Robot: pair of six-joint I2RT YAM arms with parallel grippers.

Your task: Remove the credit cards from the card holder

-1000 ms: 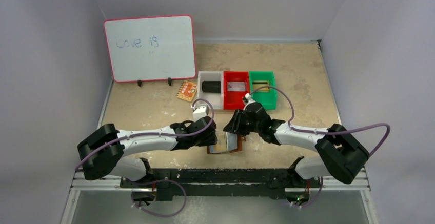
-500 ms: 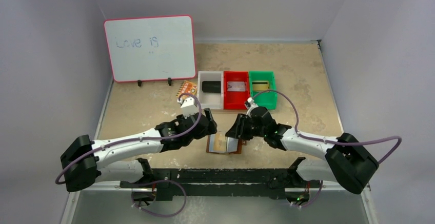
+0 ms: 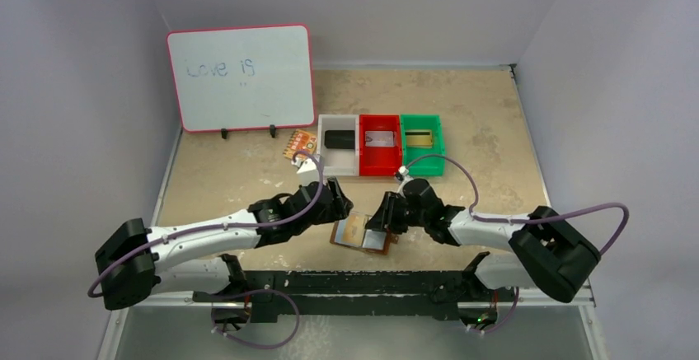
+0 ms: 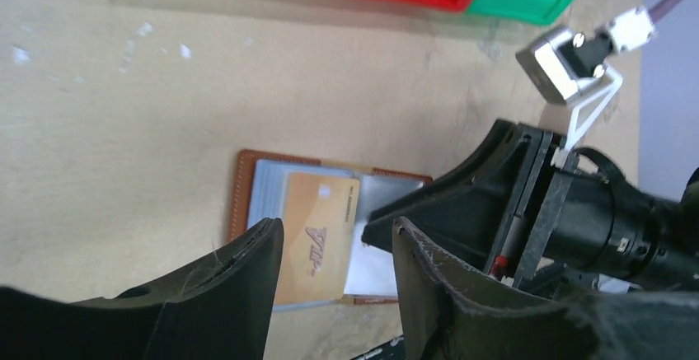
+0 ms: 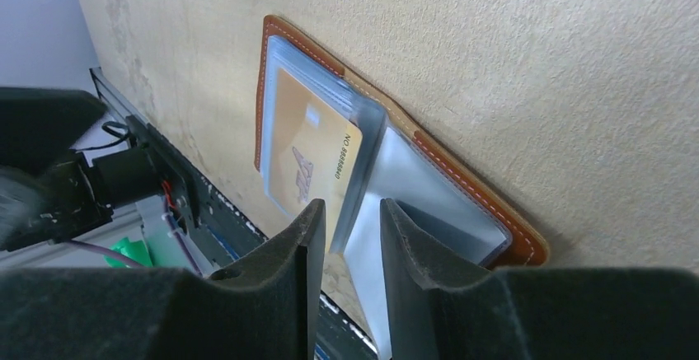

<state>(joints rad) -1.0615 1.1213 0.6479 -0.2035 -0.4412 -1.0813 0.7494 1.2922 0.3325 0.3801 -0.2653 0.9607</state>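
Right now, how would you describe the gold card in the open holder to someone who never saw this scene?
On the beige table, near its front edge, lies an open brown card holder. The gold card lies on its left half in the top view. Unlike the other gold card in the green tray behind, this one rests on a pale pocket panel.

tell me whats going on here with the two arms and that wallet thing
Two robot arms are working on a brown card holder that lies open near the table's front edge. A gold card sits in its left pocket, not out yet. The left fingers hang open just above it. The right fingers are slightly apart, down over the holder's right panel.
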